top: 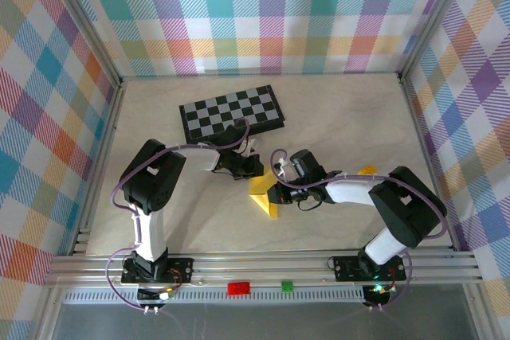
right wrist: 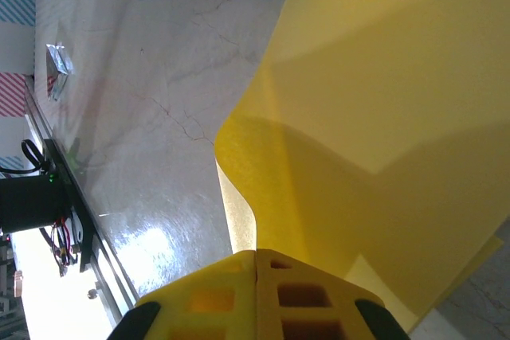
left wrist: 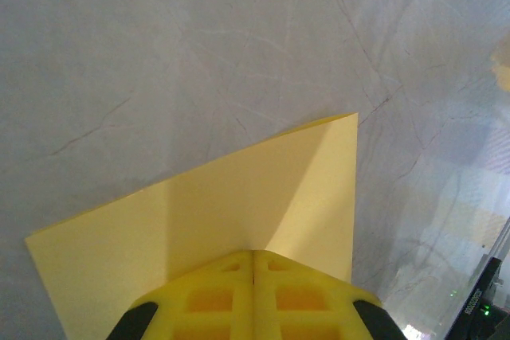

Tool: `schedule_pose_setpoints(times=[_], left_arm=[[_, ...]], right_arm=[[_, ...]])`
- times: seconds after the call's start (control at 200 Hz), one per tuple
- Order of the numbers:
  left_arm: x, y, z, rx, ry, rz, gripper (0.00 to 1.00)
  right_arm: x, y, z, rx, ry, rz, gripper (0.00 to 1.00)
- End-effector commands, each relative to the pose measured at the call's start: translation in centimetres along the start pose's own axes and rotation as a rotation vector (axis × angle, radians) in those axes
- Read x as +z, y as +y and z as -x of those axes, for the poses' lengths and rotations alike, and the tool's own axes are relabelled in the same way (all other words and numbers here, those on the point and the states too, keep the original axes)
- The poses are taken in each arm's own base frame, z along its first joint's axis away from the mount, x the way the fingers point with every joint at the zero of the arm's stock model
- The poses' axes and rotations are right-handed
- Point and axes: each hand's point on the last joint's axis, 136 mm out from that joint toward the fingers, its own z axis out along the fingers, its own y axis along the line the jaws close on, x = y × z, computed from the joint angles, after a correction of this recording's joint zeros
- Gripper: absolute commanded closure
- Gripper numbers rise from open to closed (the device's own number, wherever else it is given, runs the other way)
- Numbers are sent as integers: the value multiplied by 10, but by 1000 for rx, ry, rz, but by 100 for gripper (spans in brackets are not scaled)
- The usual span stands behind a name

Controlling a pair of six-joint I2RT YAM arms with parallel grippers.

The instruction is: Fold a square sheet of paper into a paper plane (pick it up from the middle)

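The yellow square sheet of paper (top: 264,199) hangs partly folded between both grippers, just above the table in front of the chessboard. My left gripper (top: 252,174) is shut at the sheet's far tip. In the left wrist view the sheet (left wrist: 239,197) spreads out from the shut left gripper (left wrist: 253,252), with a crease running down it. My right gripper (top: 277,193) is shut on the sheet's right edge. In the right wrist view the sheet (right wrist: 382,101) curls into the shut right gripper (right wrist: 255,252). The paper does not have the form of a paper plane.
The black-and-grey chessboard (top: 231,111) lies tilted behind the grippers. A small orange-yellow thing (top: 366,170) sits on the table behind the right arm. Checked walls close in the table on three sides.
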Motion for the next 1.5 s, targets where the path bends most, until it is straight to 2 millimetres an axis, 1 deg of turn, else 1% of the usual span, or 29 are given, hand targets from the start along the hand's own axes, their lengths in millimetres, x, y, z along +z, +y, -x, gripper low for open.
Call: schedule_pose_setpoints(times=[0.0, 0.2, 0.51, 0.675, 0.84, 0.935, 1.04, 1.29, 1.495], left_arm=[[4, 29, -21, -48, 61, 96, 98], [6, 34, -23, -55, 63, 110, 98], [4, 33, -20, -52, 52, 114, 98], [3, 31, -19, -52, 51, 115, 98], [4, 33, -19, -53, 52, 118, 98], [5, 33, -20, -54, 55, 118, 98], [4, 33, -19, -53, 54, 117, 98], [5, 34, -21, -54, 59, 120, 98], [4, 34, -22, -54, 58, 120, 98]], right_arm=[[-6, 6, 5, -21, -11, -4, 100], [-6, 4, 6, -15, -21, -6, 100], [-3, 1, 12, -31, -32, -26, 100], [-4, -9, 14, -27, -45, -83, 100], [-4, -15, 17, -29, -47, -122, 100], [-2, -20, 15, -22, -25, -148, 99], [-1, -20, 14, -22, -21, -144, 99], [-5, -29, 11, -10, -20, -194, 99], [-5, -31, 11, -8, -26, -206, 99]])
